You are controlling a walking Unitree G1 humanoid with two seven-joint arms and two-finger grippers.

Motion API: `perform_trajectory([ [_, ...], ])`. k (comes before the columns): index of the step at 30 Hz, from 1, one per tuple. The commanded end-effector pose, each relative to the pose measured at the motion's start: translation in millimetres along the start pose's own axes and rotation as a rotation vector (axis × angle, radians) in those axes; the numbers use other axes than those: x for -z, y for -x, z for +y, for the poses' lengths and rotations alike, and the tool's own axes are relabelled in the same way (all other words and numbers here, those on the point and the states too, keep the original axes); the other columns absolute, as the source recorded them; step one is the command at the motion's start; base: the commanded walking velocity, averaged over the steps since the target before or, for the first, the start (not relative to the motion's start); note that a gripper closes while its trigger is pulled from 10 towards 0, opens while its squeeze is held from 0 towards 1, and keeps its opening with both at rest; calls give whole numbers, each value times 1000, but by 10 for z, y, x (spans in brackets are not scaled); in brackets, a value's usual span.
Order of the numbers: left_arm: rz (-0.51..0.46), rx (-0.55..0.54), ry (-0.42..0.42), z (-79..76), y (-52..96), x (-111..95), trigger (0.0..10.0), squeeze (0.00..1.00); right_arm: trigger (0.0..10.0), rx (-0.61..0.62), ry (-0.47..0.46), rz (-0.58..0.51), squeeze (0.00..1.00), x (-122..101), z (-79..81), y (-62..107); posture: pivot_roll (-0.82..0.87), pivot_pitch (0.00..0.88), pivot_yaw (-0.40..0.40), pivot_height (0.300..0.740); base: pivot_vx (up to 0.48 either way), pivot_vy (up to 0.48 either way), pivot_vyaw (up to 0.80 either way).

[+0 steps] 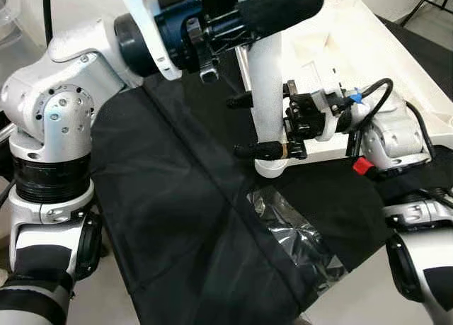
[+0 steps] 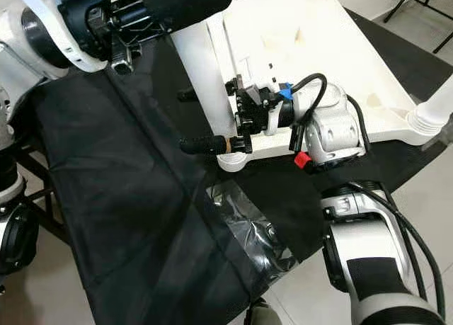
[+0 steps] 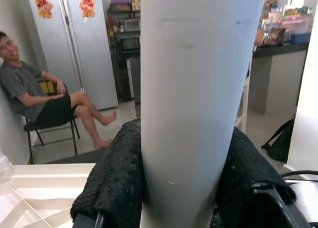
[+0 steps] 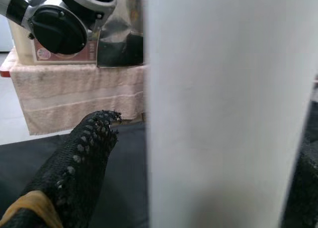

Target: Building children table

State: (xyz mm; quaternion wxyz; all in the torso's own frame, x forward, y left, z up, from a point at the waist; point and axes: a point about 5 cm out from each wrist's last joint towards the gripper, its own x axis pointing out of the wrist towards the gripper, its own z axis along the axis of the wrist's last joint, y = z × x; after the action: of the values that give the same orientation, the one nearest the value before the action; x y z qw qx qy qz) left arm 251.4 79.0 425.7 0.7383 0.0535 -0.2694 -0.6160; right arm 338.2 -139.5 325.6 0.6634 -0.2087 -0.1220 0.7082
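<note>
Both end effectors are on the same white table leg (image 1: 267,91), which stands upright at the near corner of the upturned white tabletop (image 1: 368,63). Up high, the left end effector (image 1: 265,17) grasps the leg from the robot's left, its 2 black fingers (image 3: 117,183) pressed against opposite sides of the tube, as the left wrist view shows. Lower down, the right end effector (image 1: 258,123) reaches in from the robot's right with 1 finger on each side of the leg, near its flared foot (image 1: 272,168); in the right wrist view one textured finger (image 4: 74,173) stands a little off the white tube while the other side is at the frame's edge, so I cannot tell whether this end effector is clenched on the leg or only bracketing it. The tabletop lies underside up, its moulded ribs showing, on a surface draped with black cloth (image 1: 170,212); a second white leg (image 2: 435,112) is fitted at its far right corner. A crumpled sheet of clear plastic (image 1: 297,233) lies on the cloth just in front of the held leg. In the left wrist view a person (image 3: 35,94) sits on a chair against the wall, next to a grey double-door refrigerator (image 3: 74,44), with a dark kitchen counter (image 3: 276,51) further over.
</note>
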Motion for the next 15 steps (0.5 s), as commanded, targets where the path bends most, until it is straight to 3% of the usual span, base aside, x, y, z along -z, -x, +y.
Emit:
perform_trajectory([
  [1,82,79,96,-148,-132,150,627,0,10000,-69,16,-3,0,-29,8,-70,176,348,99,740,0,0,0],
  [4,75,86,93,-188,-182,112,588,0,9490,-82,12,12,0,-31,12,-71,168,345,94,740,0,0,0],
  [5,69,92,89,-231,-241,80,667,0,2588,-91,13,33,0,-18,15,-80,157,341,87,740,0,0,0],
  [6,62,95,88,-254,-282,63,667,0,0,-101,15,49,0,-7,22,-92,153,339,84,740,0,0,0],
  [15,63,82,105,-179,-302,154,784,0,0,-114,44,59,0,-25,14,-138,129,312,72,740,0,0,0],
])
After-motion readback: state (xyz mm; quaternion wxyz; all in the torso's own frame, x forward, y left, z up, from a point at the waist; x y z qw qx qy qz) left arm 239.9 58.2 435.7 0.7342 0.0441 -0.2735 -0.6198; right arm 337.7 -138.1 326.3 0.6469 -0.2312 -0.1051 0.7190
